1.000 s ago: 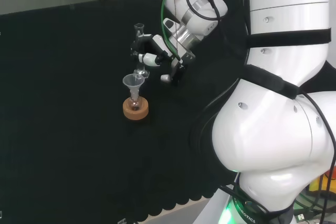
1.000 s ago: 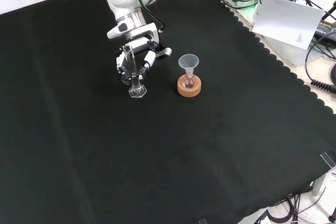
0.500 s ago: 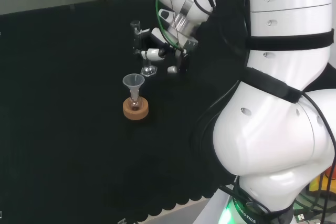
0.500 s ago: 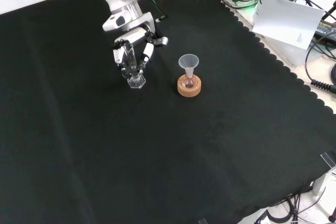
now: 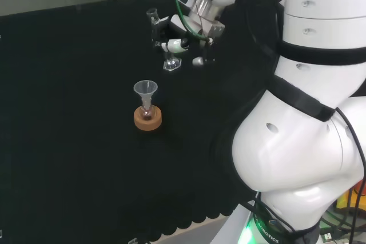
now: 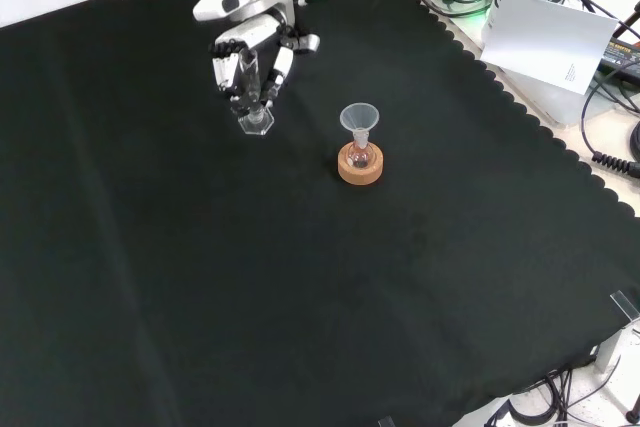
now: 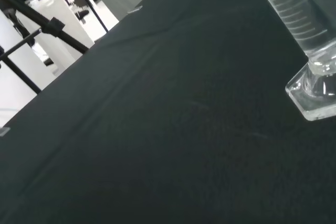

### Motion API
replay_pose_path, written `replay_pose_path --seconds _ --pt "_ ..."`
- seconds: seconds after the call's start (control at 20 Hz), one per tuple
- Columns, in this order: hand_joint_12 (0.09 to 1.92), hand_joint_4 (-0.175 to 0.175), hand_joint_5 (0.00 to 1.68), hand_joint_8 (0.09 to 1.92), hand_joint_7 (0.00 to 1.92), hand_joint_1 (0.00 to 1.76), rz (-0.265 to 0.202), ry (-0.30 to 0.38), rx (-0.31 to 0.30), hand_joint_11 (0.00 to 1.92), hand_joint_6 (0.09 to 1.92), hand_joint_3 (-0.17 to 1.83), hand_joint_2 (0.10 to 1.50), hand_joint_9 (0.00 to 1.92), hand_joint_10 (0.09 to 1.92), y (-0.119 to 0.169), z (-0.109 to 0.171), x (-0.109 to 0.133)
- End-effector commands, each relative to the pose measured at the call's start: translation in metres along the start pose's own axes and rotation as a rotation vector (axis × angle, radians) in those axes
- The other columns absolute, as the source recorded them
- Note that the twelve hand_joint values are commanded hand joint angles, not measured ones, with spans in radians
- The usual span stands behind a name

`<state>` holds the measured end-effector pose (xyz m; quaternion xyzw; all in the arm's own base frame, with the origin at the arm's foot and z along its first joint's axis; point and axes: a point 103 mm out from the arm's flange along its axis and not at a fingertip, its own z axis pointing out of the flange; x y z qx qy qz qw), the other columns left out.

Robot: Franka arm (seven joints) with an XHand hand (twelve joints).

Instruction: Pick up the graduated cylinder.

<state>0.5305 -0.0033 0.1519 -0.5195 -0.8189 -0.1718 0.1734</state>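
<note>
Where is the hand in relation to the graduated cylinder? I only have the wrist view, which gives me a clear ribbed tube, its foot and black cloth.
Observer: In the front view the hand has its fingers curled round the graduated cylinder, with the foot showing below them.
Operator: Is anything else standing near it?
Observer: Yes. In the front view a small flask carrying a funnel sits on a cork ring, to the right of the cylinder and apart from it.
Operator: Is the cylinder upright?
Observer: In the head view it leans, its top further left than its foot.
</note>
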Motion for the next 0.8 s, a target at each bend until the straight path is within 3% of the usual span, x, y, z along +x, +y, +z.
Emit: replay_pose_path --seconds 0.05,0.35,0.8 --pt "0.80 -0.109 0.92 0.36 1.22 1.11 0.014 -0.079 0.085 1.23 1.11 -0.01 1.16 1.41 0.09 -0.057 -0.030 0.020" --pt "0.80 -0.108 0.92 0.36 1.22 1.11 0.038 -0.124 0.120 1.23 1.11 -0.01 1.16 1.41 0.09 -0.110 -0.037 0.037" --pt "0.80 -0.108 0.92 0.36 1.22 1.11 0.051 -0.194 0.219 1.23 1.11 -0.01 1.16 1.41 0.09 -0.155 -0.051 0.039"
